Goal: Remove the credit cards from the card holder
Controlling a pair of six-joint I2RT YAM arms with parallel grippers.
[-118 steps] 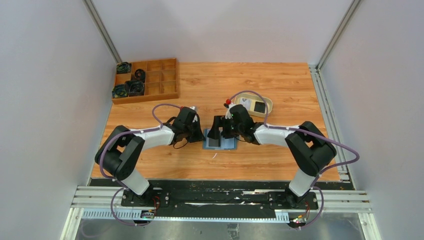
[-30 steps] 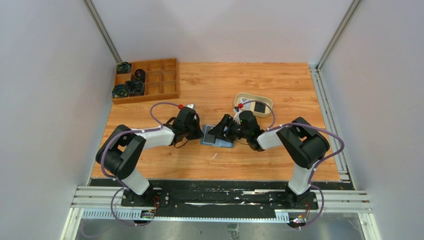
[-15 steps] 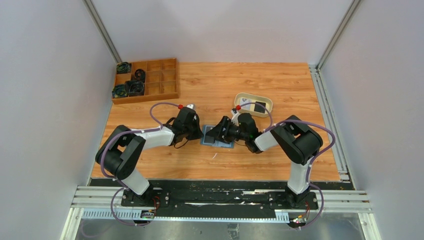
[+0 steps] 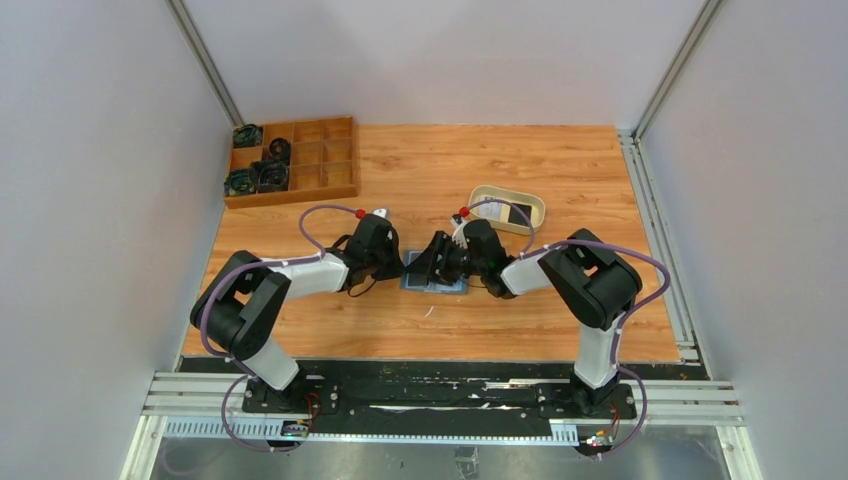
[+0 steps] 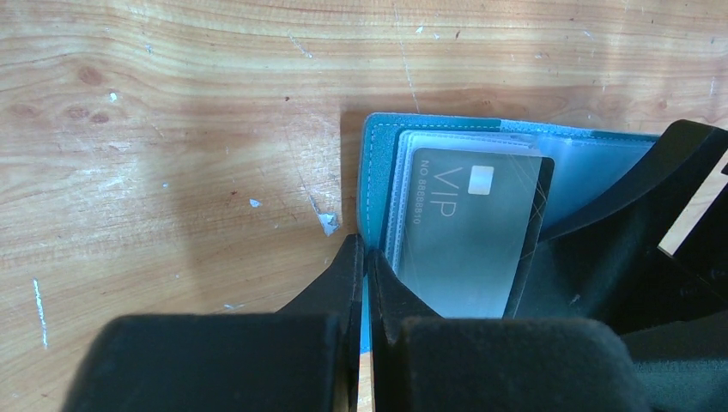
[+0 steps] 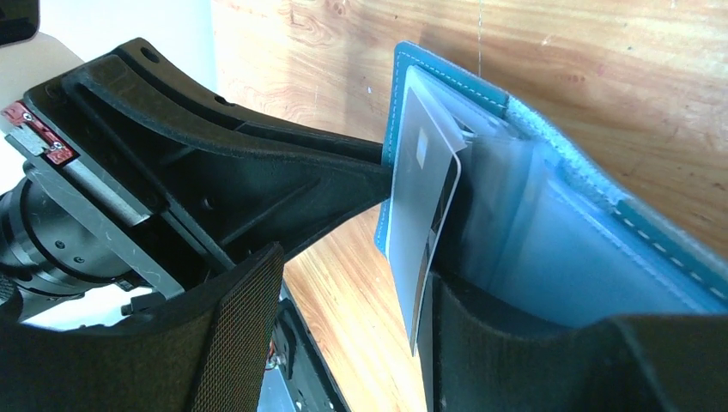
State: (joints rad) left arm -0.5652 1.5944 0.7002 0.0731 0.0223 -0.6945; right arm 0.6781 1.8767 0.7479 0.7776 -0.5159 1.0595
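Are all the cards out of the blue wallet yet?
Not yet. Done: the card holder lies open, and the cream tray seems to hold a dark card already. In hand: the left gripper pinches the holder's edge while the right gripper, jaws open, straddles the grey VIP card. Left: pull that card out.

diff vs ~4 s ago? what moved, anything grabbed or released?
The right gripper turned and shifted slightly beside the holder, staying at about the same height. Its jaws now straddle the VIP card, not yet clamped. Nothing was let go. Unchanged: left gripper shut on the holder's edge, tray, organizer.
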